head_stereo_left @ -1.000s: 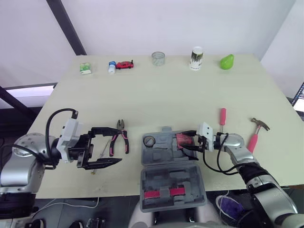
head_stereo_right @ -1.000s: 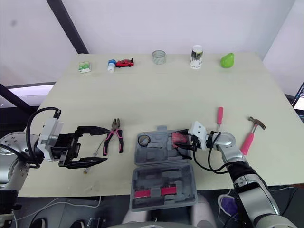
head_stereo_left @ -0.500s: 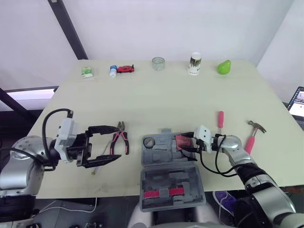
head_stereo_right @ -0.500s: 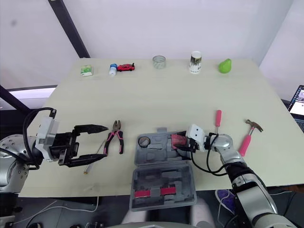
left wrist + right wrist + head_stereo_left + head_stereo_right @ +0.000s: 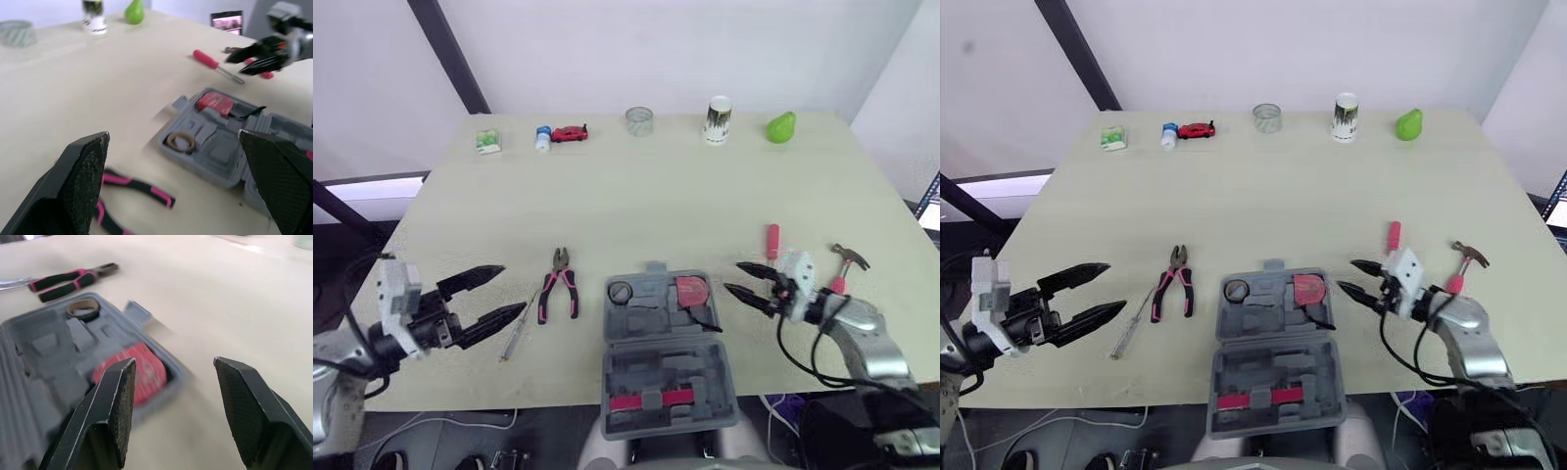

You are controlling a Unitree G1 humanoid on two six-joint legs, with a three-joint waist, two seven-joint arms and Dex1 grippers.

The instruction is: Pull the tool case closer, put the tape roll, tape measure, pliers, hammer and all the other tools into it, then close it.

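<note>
A pale wooden table (image 5: 636,196) against a white wall carries everything. The grey tool case (image 5: 666,338) lies open at lower centre, near the front edge, its moulded recesses facing up so tools can drop in. 2 recesses in the farther half are filled: the tape roll (image 5: 621,291) at its upper left and the red tape measure (image 5: 691,290) at its upper right. A pink-handled piece (image 5: 651,398) sits in the nearer half.

Just right of the case the right gripper (image 5: 734,276) hangs with fingers spread and empty, pointing at the tape measure. Above and right of it lie the red screwdriver (image 5: 771,240) and hammer (image 5: 842,266), probably its next picks.

Left of the case lie the pliers (image 5: 558,287) and a slim screwdriver (image 5: 517,328). The left gripper (image 5: 512,289), spread wide and empty, points at them from lower left, but is drawing back from them.
</note>
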